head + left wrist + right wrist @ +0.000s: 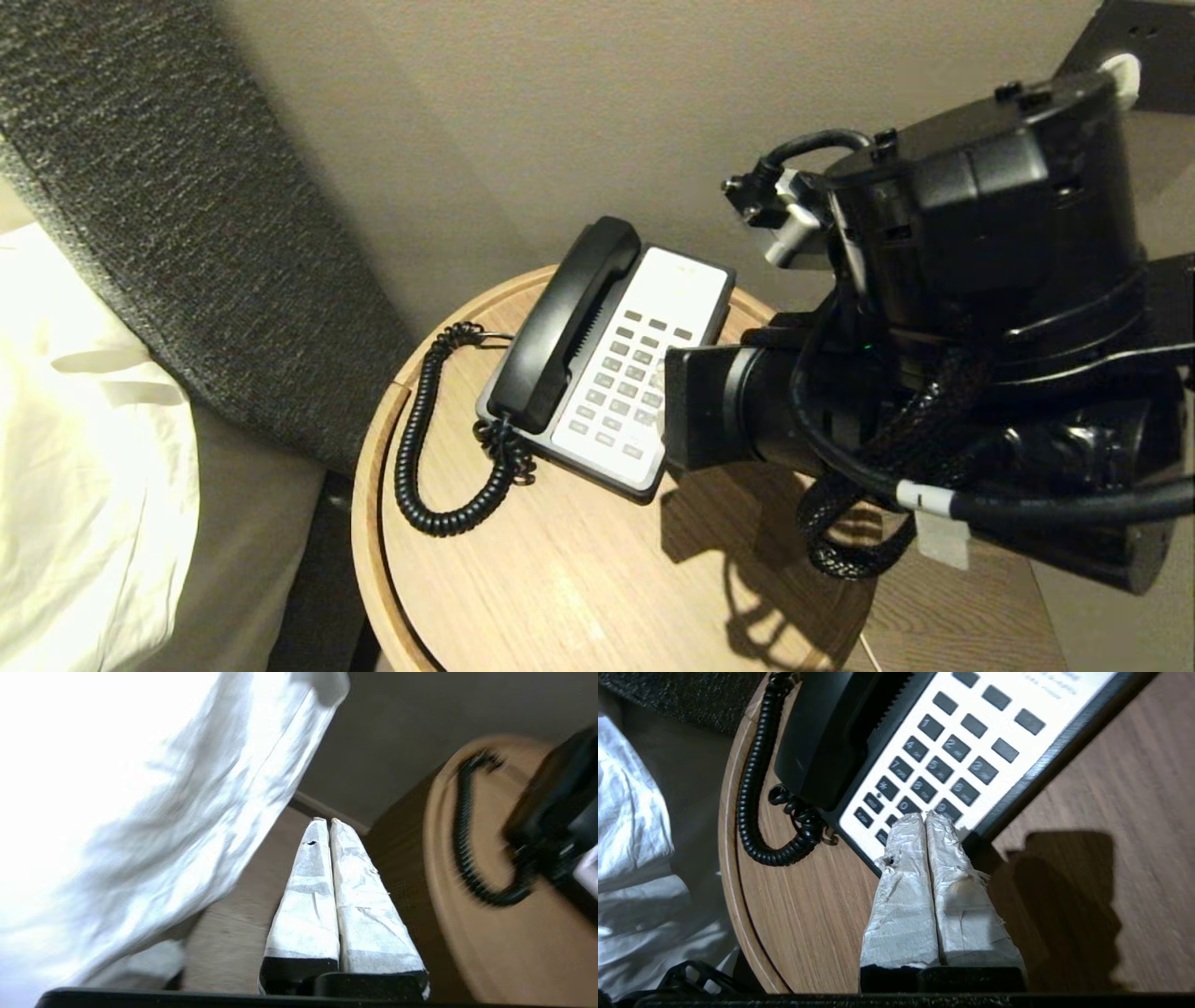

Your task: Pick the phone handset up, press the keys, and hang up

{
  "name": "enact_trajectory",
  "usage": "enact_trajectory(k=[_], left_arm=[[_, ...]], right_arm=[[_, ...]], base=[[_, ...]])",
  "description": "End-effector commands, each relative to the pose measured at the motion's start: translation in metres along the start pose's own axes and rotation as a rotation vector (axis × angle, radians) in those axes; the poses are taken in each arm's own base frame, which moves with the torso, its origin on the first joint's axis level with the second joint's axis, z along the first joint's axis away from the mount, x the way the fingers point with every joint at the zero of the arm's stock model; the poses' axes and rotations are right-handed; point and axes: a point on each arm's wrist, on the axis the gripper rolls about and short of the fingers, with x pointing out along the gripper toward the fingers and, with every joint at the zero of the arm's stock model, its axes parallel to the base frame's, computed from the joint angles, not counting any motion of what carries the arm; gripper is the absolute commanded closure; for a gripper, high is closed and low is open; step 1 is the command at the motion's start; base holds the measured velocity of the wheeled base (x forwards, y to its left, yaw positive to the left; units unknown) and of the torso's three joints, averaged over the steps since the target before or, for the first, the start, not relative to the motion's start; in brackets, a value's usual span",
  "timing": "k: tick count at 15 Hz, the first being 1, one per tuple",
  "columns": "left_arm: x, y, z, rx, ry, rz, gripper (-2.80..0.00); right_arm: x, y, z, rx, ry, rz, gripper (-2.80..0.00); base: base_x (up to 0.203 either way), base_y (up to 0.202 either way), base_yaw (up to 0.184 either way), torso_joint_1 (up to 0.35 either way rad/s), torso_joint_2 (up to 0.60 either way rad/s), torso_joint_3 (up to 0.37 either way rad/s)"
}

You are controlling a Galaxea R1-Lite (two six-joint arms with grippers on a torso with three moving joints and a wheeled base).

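Handset (562,322) sat cradled, not lifted yet, right gripper (926,817) pinched empty over keys (941,767), left gripper (327,822) closed, nothing held.

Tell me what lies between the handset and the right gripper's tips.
In the right wrist view, only keypad keys separate the phone handset from the shut right gripper.

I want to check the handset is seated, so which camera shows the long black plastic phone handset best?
The head view: the long black plastic phone handset lies whole in its cradle, both ends visible. The right wrist view shows only its lower end. The left wrist view catches a blurred dark part at the frame's edge.
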Motion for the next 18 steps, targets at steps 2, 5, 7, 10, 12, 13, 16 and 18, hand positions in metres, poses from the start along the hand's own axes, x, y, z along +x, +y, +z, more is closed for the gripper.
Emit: enact_trajectory(k=[2, 5, 7, 10, 12, 13, 16, 18], left_arm=[[-0.017, 0.016, -0.039, 0.190, -0.045, -0.050, 0.00], [-0.016, 0.029, -0.078, 0.349, -0.023, -0.101, 0.00], [-0.015, 0.030, -0.082, 0.411, -0.041, -0.108, 0.00], [-0.015, 0.030, -0.081, 0.433, -0.043, -0.110, 0.00], [-0.015, 0.030, -0.081, 0.433, -0.043, -0.110, 0.00], [-0.015, 0.030, -0.081, 0.433, -0.043, -0.110, 0.00], [-0.015, 0.030, -0.081, 0.433, -0.043, -0.110, 0.00], [-0.015, 0.030, -0.081, 0.433, -0.043, -0.110, 0.00]], right_arm=[[-0.010, -0.004, 0.003, 0.010, -0.019, 0.001, 0.00], [-0.021, -0.008, 0.007, 0.022, -0.039, 0.008, 0.00], [-0.027, -0.013, 0.004, 0.019, -0.036, 0.001, 0.00], [-0.038, -0.021, -0.001, 0.018, -0.035, 0.000, 0.00], [-0.039, -0.024, -0.003, 0.016, -0.030, -0.003, 0.00], [-0.041, -0.025, -0.005, 0.014, -0.027, -0.004, 0.00], [-0.059, -0.034, -0.002, 0.031, -0.058, 0.005, 0.00], [-0.082, -0.049, -0.001, 0.052, -0.097, 0.000, 0.00]], base=[[0.000, 0.000, 0.000, 0.000, 0.00, 0.000], [0.000, 0.000, 0.000, 0.000, 0.00, 0.000], [0.000, 0.000, 0.000, 0.000, 0.00, 0.000], [0.000, 0.000, 0.000, 0.000, 0.00, 0.000], [0.000, 0.000, 0.000, 0.000, 0.00, 0.000], [0.000, 0.000, 0.000, 0.000, 0.00, 0.000], [0.000, 0.000, 0.000, 0.000, 0.00, 0.000], [0.000, 0.000, 0.000, 0.000, 0.00, 0.000]])
